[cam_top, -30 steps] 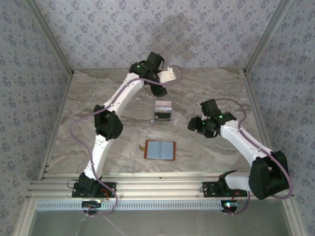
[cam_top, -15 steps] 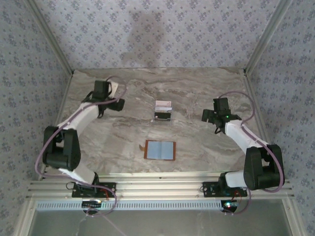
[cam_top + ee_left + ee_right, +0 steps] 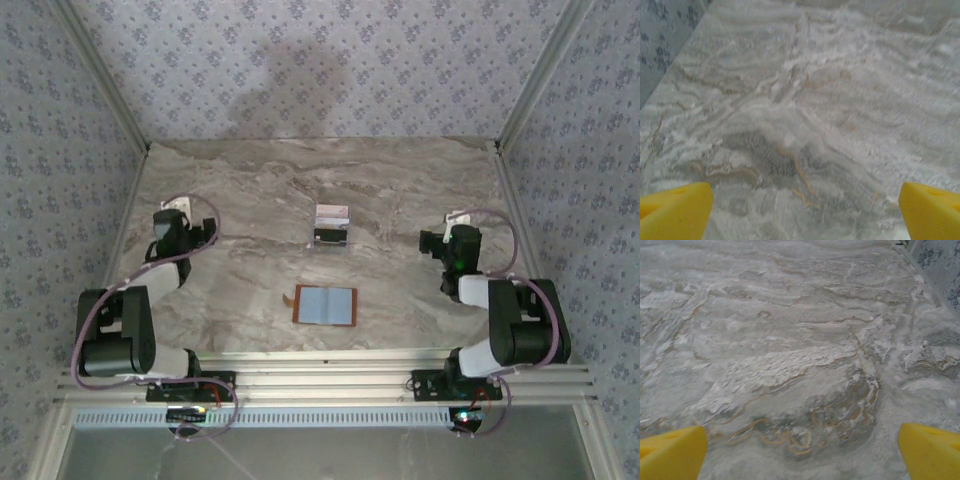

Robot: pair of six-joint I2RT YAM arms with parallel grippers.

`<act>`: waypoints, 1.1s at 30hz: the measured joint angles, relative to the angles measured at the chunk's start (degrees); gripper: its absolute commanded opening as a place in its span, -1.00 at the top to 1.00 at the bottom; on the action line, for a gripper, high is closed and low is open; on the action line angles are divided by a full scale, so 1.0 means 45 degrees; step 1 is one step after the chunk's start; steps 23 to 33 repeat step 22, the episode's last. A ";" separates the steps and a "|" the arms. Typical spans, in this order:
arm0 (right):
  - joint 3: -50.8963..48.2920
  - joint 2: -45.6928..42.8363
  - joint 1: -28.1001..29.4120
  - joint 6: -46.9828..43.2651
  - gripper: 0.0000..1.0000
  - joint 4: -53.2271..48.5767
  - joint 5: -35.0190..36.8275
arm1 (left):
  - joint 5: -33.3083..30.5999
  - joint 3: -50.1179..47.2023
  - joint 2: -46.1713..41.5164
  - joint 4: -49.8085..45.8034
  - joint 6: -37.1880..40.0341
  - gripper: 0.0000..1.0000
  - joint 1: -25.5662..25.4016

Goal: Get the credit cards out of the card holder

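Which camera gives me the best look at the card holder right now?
Top external: the card holder lies open flat, blue-grey lining up, near mid-table. Both wrist cameras face the marble table off to the sides, away from it.

At frame centre, a flat orange-brown leather card holder (image 3: pixel 325 304) shows pale blue-grey lining on a grey marble-patterned table (image 3: pixel 230 200) veined white and tan. Just above lie a thin black card (image 3: pixel 331 237) and a thin whitish-pink card (image 3: pixel 332 214). Small-flowered blue-grey wallpaper (image 3: pixel 330 70) spans the top.

Soft, even, nearly shadowless light in the top view; both wrist views blurred and grainy.
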 measured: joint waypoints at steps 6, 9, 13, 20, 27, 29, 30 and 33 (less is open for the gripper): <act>-0.0083 0.0675 -0.0233 0.0000 -1.00 0.0981 -0.0855 | 0.0816 -0.1350 0.0505 0.2263 -0.0053 -0.99 0.0049; -0.0078 0.0675 -0.0233 0.0000 -1.00 0.1287 -0.0996 | 0.0758 -0.1404 0.1413 0.2958 -0.0092 -0.99 -0.0010; -0.0083 0.0675 -0.0233 0.0000 -1.00 0.1404 -0.1083 | 0.0374 -0.1773 0.1885 0.3997 -0.0078 -0.99 -0.0398; -0.0083 0.0675 -0.0233 0.0000 -1.00 0.1486 -0.1141 | 0.0165 -0.1821 0.1894 0.4624 -0.0078 -0.99 -0.0491; -0.0078 0.0675 -0.0233 -0.0005 -1.00 0.1501 -0.1185 | 0.0126 -0.1821 0.1894 0.4634 -0.0078 -1.00 -0.0491; -0.0078 0.0675 -0.0233 -0.0005 -1.00 0.1501 -0.1185 | 0.0126 -0.1821 0.1894 0.4634 -0.0078 -1.00 -0.0491; -0.0078 0.0675 -0.0233 -0.0005 -1.00 0.1501 -0.1185 | 0.0126 -0.1821 0.1894 0.4634 -0.0078 -1.00 -0.0491; -0.0078 0.0675 -0.0233 -0.0005 -1.00 0.1501 -0.1185 | 0.0126 -0.1821 0.1894 0.4634 -0.0078 -1.00 -0.0491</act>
